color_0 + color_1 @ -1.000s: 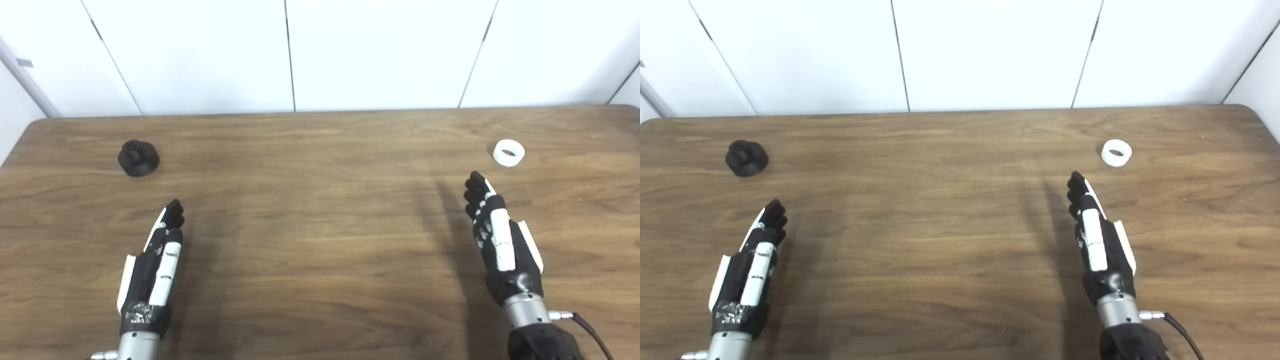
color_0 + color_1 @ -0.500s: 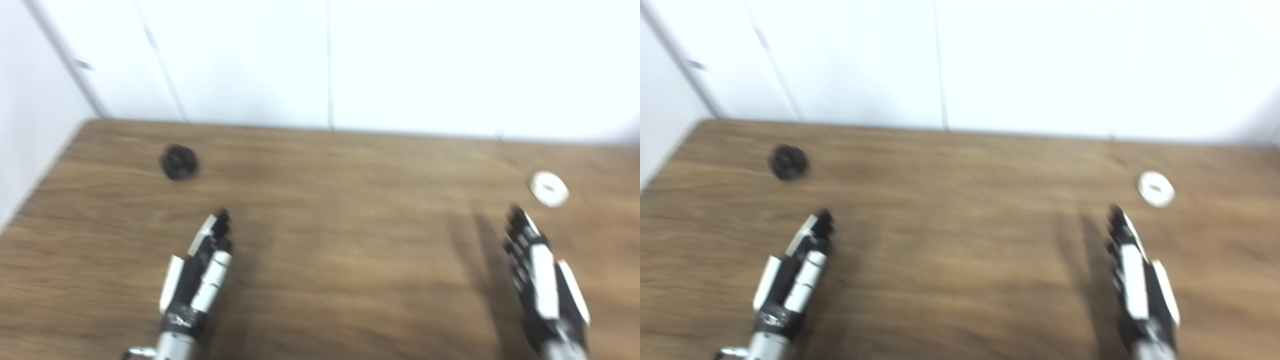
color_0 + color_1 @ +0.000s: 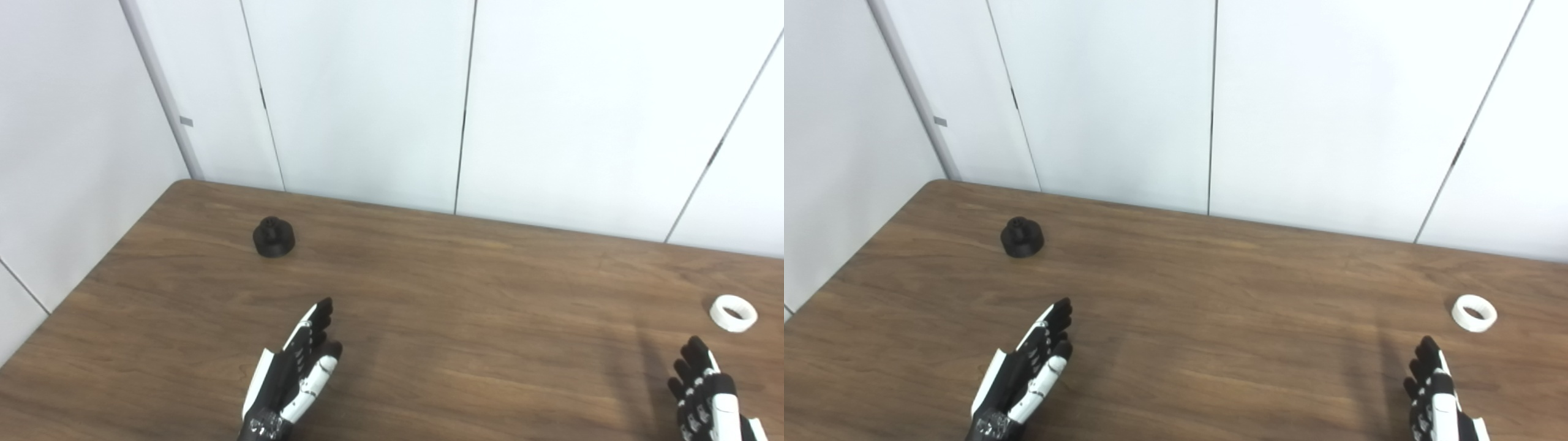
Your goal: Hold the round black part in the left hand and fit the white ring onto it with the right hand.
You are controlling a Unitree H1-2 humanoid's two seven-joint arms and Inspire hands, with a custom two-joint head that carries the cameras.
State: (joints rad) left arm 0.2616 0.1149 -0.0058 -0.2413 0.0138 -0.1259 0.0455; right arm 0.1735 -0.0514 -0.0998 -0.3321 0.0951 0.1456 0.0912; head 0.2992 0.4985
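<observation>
Left eye view: the left hand [image 3: 294,383] holds nothing, its fingers [image 3: 315,321] extended, slightly apart; the round black part [image 3: 274,237] sits on the wooden surface [image 3: 459,318], well beyond those fingertips.

Right eye view: the right hand [image 3: 1436,398], empty, fingers stretched forward; the white ring [image 3: 1473,312] lies just beyond them.

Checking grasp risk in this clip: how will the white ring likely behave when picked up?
The white ring lies flat on the table, so it probably won't roll until tipped. It looks rigid and light. Being low and small, it may slide when the right hand closes its fingers on it.
</observation>
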